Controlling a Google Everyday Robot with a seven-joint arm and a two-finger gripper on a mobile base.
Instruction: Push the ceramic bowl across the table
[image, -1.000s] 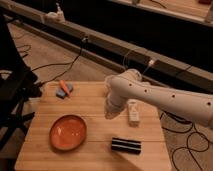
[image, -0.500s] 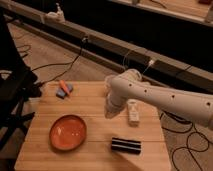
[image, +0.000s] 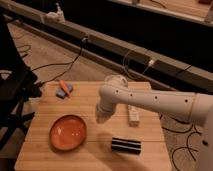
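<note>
One shallow round glossy orange-red ceramic bowl (image: 68, 132) lies flat on the rectangular light wooden plank table (image: 50, 159), in its front-left part, well in from the edges.

One white robot arm (image: 155, 102) reaches in from the right over the middle of the table and bends downward at its end. The gripper (image: 101, 116) hangs there, just right of the bowl's far-right rim and a little behind it. It does not touch the bowl, but whether the gripper is released or clenched cannot be told.

Five other things sit on the table:
- One translucent white plastic cup (image: 116, 80) stands near the far edge, partly hidden behind the arm.
- One narrow white rectangular bar (image: 133, 115) lies right of the gripper, under the arm.
- One flat black rectangular block (image: 125, 145) lies near the front edge, right of the bowl and apart from it.
- One small blue block (image: 64, 91) sits at the far-left corner.
- One short orange stick-like piece (image: 61, 85) lies touching the blue block, on or against it.

Off the table, one dark chair-like frame (image: 12, 95) stands at the left, and several dark cables (image: 60, 64) trail over the floor behind.
</note>
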